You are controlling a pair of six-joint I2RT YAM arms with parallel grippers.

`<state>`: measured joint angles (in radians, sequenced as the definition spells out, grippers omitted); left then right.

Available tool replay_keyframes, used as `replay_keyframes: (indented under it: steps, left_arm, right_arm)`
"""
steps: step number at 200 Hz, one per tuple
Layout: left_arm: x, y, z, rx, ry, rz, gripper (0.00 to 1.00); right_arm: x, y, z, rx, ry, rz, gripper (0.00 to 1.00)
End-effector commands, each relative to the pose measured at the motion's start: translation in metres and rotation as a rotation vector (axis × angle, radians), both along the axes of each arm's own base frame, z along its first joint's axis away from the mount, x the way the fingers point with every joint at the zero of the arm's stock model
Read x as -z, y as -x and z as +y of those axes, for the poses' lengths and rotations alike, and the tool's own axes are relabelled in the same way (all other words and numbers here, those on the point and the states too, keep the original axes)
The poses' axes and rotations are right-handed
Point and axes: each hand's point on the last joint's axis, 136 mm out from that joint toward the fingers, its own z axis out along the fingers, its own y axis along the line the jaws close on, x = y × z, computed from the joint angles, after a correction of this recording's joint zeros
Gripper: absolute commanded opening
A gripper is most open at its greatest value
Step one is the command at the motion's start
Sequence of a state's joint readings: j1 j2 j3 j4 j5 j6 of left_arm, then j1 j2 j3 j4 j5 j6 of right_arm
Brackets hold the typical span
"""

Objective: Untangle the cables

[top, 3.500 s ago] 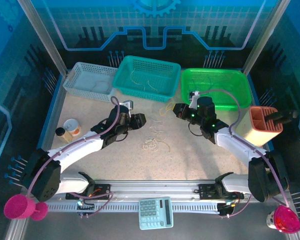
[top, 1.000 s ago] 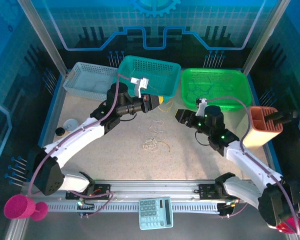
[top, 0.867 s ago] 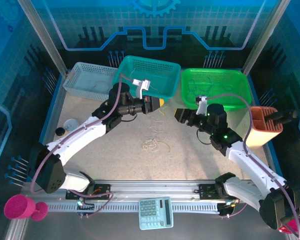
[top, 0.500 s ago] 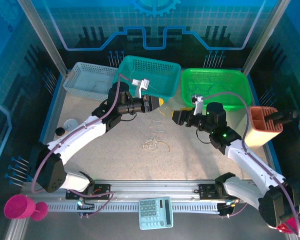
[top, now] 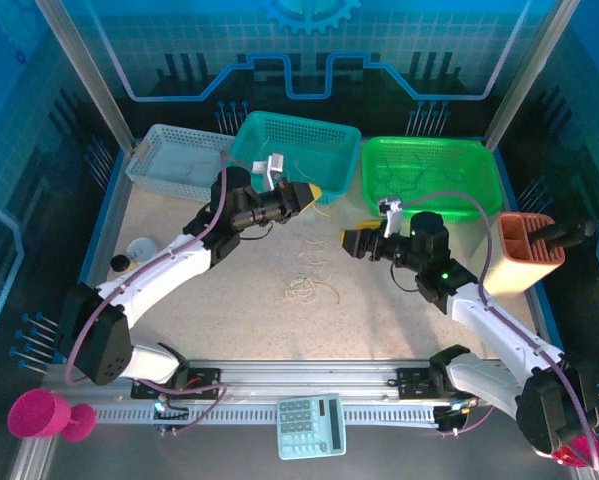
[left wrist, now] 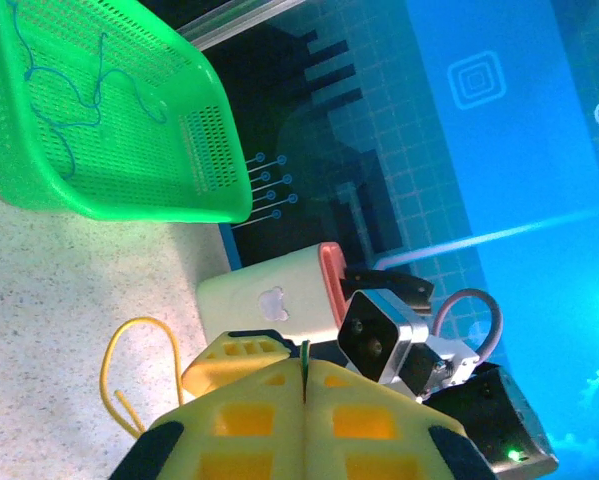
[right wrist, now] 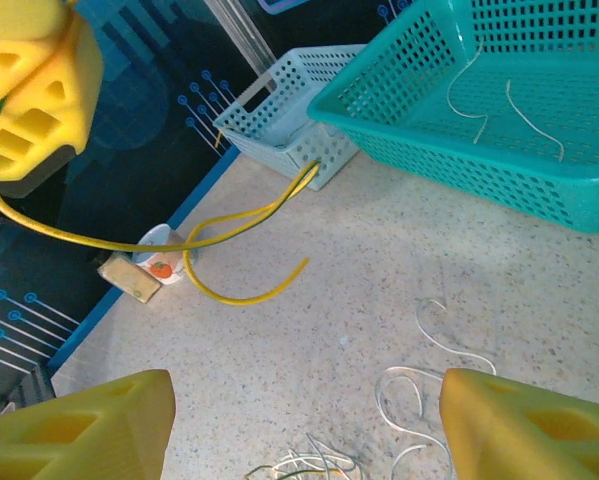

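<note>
**One yellow cable (right wrist: 139, 244) held aloft.**
Left fingers (left wrist: 279, 385) are pinched on it beside the teal basket (right wrist: 449, 150); right fingers (right wrist: 89, 420) stand wide, empty; other cables (top: 309, 285) lie tangled mid-surface (top: 229, 295).

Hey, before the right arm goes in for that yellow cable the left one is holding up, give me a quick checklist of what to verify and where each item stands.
1. Left fingers shut on the yellow cable: ok, it hangs from them in a loop.
2. Right fingers open: ok, spread wide.
3. Cable between the right fingers: not ok, it hangs ahead of them.
4. Cable apart from the pile of cables on the table: ok, judging by the right wrist view.
5. Left grip firm enough for a pull: cannot tell.
</note>
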<state>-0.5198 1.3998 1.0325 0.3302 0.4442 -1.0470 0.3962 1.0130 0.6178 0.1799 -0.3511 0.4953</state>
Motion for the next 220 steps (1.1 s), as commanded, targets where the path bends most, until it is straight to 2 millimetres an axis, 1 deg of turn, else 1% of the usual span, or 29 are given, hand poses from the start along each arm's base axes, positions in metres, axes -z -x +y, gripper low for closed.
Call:
replay_keyframes:
  steps: [1,23,59,64,117,139,148,157,165,187,201,220]
  left_arm:
    - [-0.025,0.0,0.007,-0.037,0.108,0.003,0.0]
    - [-0.031,-0.001,0.007,-0.037,0.137,0.01,0.0]
    - [-0.033,0.001,0.007,-0.031,0.142,0.01,0.0]
    - [-0.034,0.001,0.007,-0.031,0.145,0.011,0.0]
    - [-0.035,0.004,0.008,-0.031,0.158,0.018,0.0]
    - [-0.036,0.004,0.008,-0.031,0.16,0.019,0.0]
    - [-0.036,0.004,0.008,-0.032,0.159,0.018,0.0]
    - [-0.035,0.003,0.009,-0.035,0.159,0.021,0.0]
    - [-0.035,0.003,0.009,-0.035,0.16,0.022,0.0]
    - [-0.033,0.002,0.009,-0.043,0.157,0.025,0.0]
    - [-0.032,0.0,0.009,-0.046,0.156,0.024,0.0]
    - [-0.033,-0.004,0.011,-0.06,0.161,0.017,0.0]
  right_arm:
    - [-0.016,-0.008,0.004,-0.025,-0.02,-0.069,0.72]
    - [-0.019,-0.013,0.011,-0.041,-0.022,-0.07,0.72]
    - [-0.024,-0.02,0.024,-0.07,-0.015,-0.073,0.72]
    - [-0.031,-0.022,0.026,-0.074,-0.025,-0.1,0.72]
    - [-0.04,-0.033,0.04,-0.099,-0.038,-0.115,0.72]
    - [-0.043,-0.037,0.047,-0.117,-0.056,-0.117,0.71]
    - [-0.044,-0.038,0.05,-0.127,-0.064,-0.117,0.69]
    - [-0.046,-0.039,0.052,-0.138,-0.071,-0.117,0.63]
    - [-0.048,-0.038,0.054,-0.147,-0.076,-0.12,0.55]
    - [-0.05,-0.036,0.053,-0.149,-0.068,-0.124,0.18]
    - [-0.048,-0.033,0.05,-0.142,-0.051,-0.118,0.0]
    - [-0.037,-0.03,0.042,-0.118,-0.024,-0.099,0.0]
